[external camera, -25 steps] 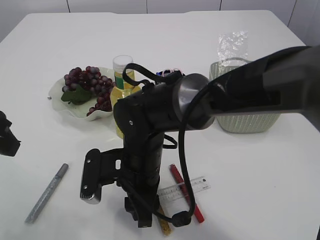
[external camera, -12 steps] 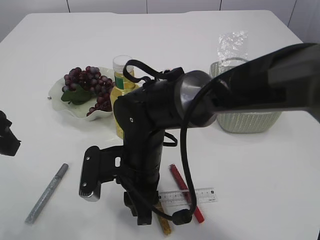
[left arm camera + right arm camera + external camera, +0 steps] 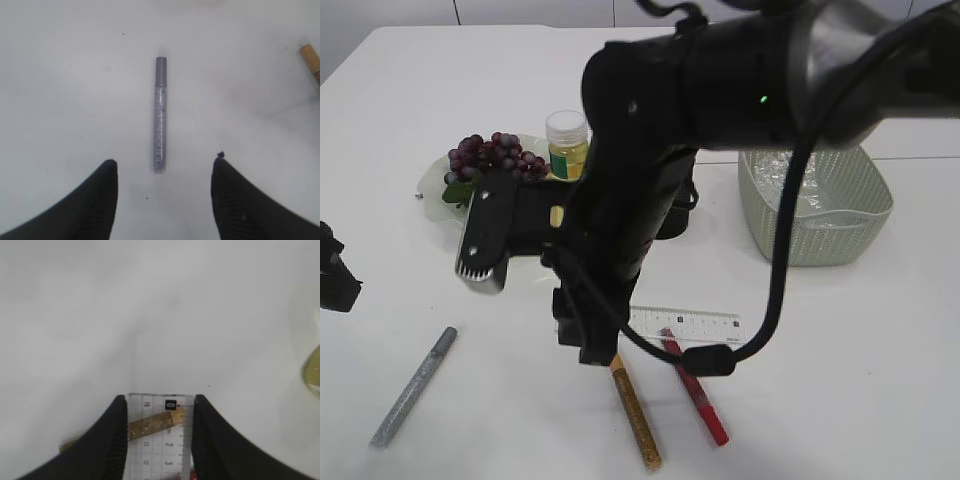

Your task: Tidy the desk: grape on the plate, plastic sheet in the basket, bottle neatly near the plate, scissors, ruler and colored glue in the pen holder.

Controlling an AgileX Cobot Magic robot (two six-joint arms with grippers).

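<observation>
My right gripper [image 3: 586,345] [image 3: 157,398] is shut on the clear ruler [image 3: 686,325] [image 3: 172,460] and holds it level above the table. A gold glue pen [image 3: 635,410] and a red glue pen [image 3: 698,395] lie under it; the gold one shows through the ruler. My left gripper [image 3: 164,161] is open over a silver glitter glue pen [image 3: 160,112] [image 3: 412,385]; only its edge shows at the exterior view's left [image 3: 332,275]. Grapes [image 3: 495,160] lie on the plate [image 3: 435,185]. The bottle [image 3: 567,140] stands beside it. The scissors are hidden.
The pale green basket [image 3: 815,235] stands at the right with something clear inside. A dark object [image 3: 675,215], perhaps the pen holder, is mostly hidden behind my right arm, which blocks the middle of the view.
My right arm has risen and swung back, lifting the ruler off the table from above the gold and red pens. The left gripper has not moved.
</observation>
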